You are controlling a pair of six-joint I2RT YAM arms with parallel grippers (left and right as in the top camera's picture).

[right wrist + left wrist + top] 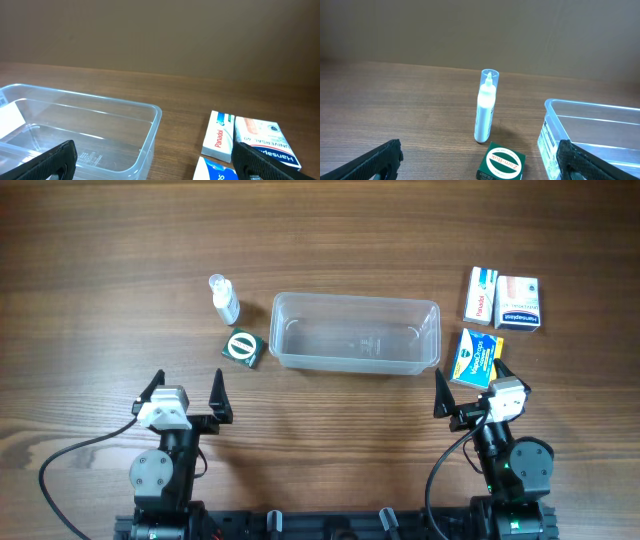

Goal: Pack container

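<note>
The clear plastic container (356,332) sits mid-table with nothing in it; its corner (555,107) shows in the left wrist view and its right end (145,112) in the right wrist view. A small green Zam-Buk box (241,347) (501,162) lies left of it, and a white bottle with a clear cap stands behind that box. Right of the container lie a Panadol box (481,294) (218,135), a Hansaplast box (518,303) (262,140) and a blue box (475,357) (215,171). My left gripper (187,389) (480,167) stands open near the front edge. My right gripper (470,387) (155,165) is open too, just in front of the blue box.
Dark cables (70,452) run from both arm bases across the front of the wooden table (100,280). A plain brown wall (160,35) stands behind the table.
</note>
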